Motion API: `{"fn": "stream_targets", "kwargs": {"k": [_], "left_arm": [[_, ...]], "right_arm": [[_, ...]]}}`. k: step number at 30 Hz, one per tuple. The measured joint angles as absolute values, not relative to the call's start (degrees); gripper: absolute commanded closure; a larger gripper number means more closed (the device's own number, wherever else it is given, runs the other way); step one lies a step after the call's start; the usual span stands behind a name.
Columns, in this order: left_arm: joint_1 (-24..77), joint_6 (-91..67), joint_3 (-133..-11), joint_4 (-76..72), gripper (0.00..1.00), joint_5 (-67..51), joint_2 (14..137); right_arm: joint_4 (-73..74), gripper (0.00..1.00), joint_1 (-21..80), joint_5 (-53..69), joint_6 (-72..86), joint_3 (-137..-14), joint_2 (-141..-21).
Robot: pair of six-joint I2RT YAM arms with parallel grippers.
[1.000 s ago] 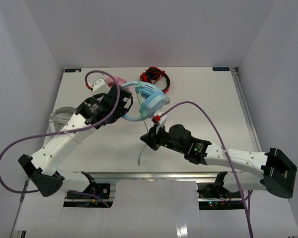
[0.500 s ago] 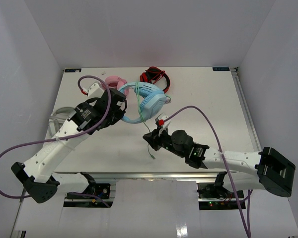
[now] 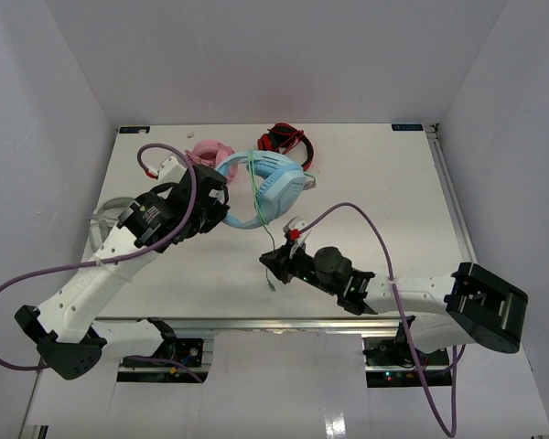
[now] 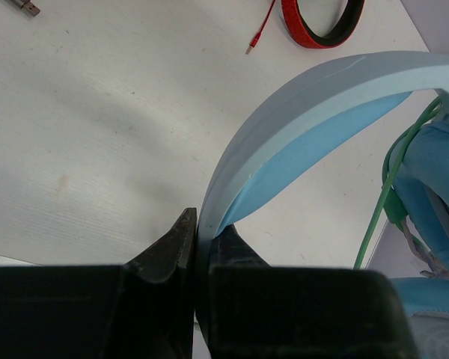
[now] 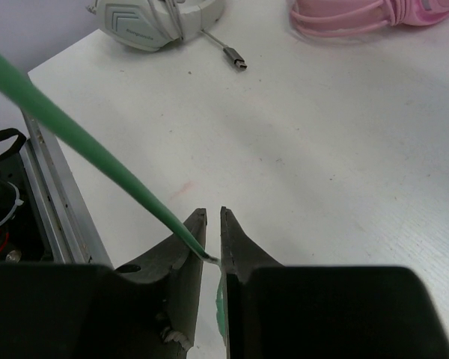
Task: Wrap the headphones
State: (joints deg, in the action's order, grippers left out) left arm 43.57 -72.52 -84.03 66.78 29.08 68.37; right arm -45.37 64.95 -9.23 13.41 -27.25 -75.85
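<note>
Light blue plastic and foam: the headphones sit just on the near side of the red headset, lifted and tilted off the table.

The left gripper is clamped on the edge of the headband, on the near-left of the red headset. The right gripper is further toward the near side of the red headset. Its jaws stand a thin slit apart with the pale green cable running into the slit. Pinched or just sliding through, cannot tell.

Handling, my guess:
- Headset looks light, one pinch carries it.
- Headband is stiff but springy, smooth plastic, could slip or twist in a narrow grip; take it flat across the band, as now.
- Padded cup is soft and a poor place to grab.
- Cable is thin, limp and slick, easy to drop; take it near the free end and keep it taut while winding.

Counts:
- Four headsets: one blue, one red, one pink headset left of the red one, one grey-white headset well apart to the left.
- One green cable.
- Two grippers.
</note>
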Motion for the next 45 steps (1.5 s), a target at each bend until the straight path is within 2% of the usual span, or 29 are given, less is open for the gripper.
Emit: {"fn": "stream_targets", "kwargs": {"k": [24,31,37,40,45], "left_arm": [[43.57,-74.00,-84.86,66.88,1.00,28.27,67.41],[43.57,-73.95,-85.10,66.87,1.00,28.53,66.96],[43.57,-73.24,-85.10,66.85,1.00,28.09,66.61],[43.53,-70.05,-83.86,64.36,1.00,26.15,64.68],[43.44,-59.61,-77.49,56.05,1.00,16.63,57.14]], "right_arm": [[-58.73,0.81,64.95,-7.79,14.87,-18.88,-85.45],[-62.04,0.91,64.95,-7.79,15.31,-16.67,-87.72],[-63.60,0.92,64.95,-8.01,15.49,-16.65,-88.53],[-64.20,0.92,64.95,-8.74,15.40,-16.64,-88.43],[-63.14,0.92,64.40,-10.38,14.23,-16.20,-84.27]]}}
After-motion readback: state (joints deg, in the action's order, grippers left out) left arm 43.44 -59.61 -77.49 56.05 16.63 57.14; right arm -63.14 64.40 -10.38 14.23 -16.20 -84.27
